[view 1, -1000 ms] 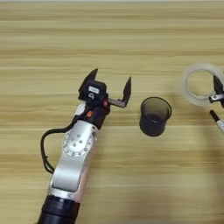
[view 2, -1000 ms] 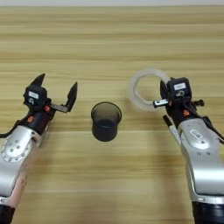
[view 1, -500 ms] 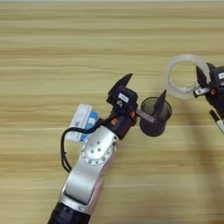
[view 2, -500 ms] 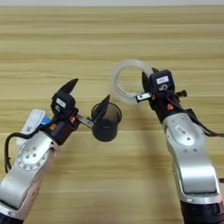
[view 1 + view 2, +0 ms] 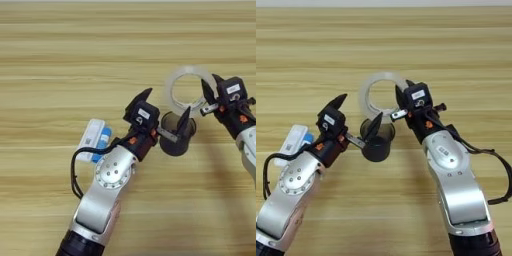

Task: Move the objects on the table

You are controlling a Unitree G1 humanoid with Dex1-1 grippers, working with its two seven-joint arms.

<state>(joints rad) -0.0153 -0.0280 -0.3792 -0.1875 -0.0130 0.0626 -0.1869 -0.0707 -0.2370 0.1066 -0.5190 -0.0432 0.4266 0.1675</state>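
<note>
Left eye view: The dark cup (image 5: 176,140) stands upright on the wooden table (image 5: 60,60); its contents cannot be determined. The left gripper (image 5: 162,112) has its jaws spread wide, and the cup's rim sits below the right finger. The clear tape ring (image 5: 189,91) is clamped at its right wall by the right gripper (image 5: 210,92), up and right of the cup. A white-and-blue packet (image 5: 94,140) lies behind the left gripper, beside its arm.

Right eye view: The ring overlaps the cup's far rim. Bare table extends beyond the ring and to the right of the right arm.
</note>
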